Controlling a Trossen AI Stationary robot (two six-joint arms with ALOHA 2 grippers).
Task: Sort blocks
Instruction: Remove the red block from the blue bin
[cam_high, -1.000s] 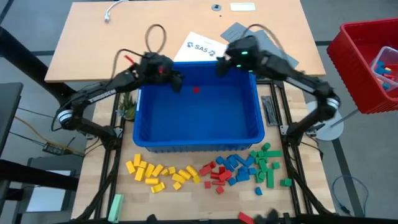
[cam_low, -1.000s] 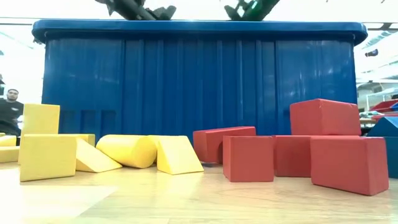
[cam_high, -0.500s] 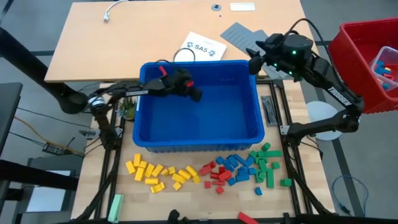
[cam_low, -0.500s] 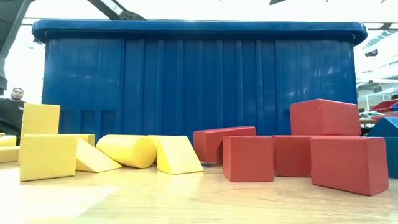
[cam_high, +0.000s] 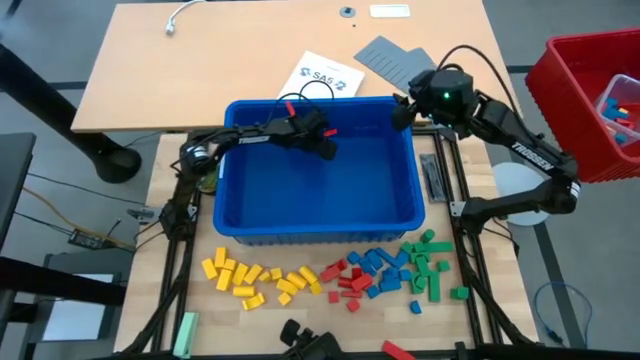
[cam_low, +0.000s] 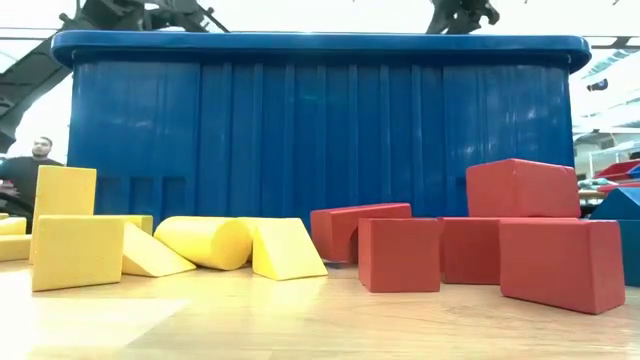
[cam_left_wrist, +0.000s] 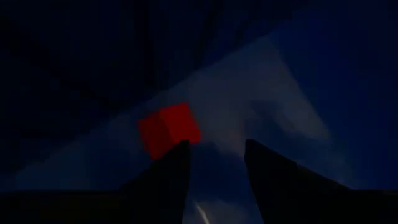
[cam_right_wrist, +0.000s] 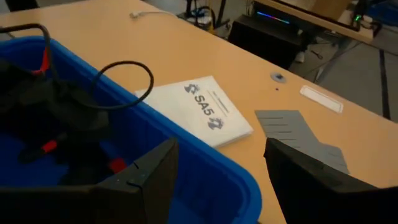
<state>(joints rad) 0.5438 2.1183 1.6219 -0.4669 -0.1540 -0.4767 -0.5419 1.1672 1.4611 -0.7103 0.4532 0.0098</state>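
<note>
The blue bin (cam_high: 318, 232) stands mid-table with one red block (cam_left_wrist: 168, 129) on its floor. My left gripper (cam_left_wrist: 214, 167) reaches down inside the bin (cam_high: 326, 150), open. The red block lies just past one fingertip and is not between the fingers. My right gripper (cam_right_wrist: 217, 168) hangs open and empty above the bin's far right corner (cam_high: 400, 110). In front of the bin lie sorted piles of blocks: yellow (cam_high: 255, 278), red (cam_high: 348, 285), blue (cam_high: 380, 270) and green (cam_high: 430, 275).
A red basket (cam_high: 585, 60) holding more blocks stands at the right edge. White paper (cam_high: 320, 73) and grey ridged panels (cam_high: 388, 55) lie behind the bin. A pale green bar (cam_high: 186, 330) lies at the near left. A person (cam_low: 30, 170) is in the room beyond.
My left gripper has dropped from above the bin's far rim down into the bin, moving right and tipping more steeply downward toward the red block. My right gripper has drawn back from over the bin toward its far right corner. Both stay open.
</note>
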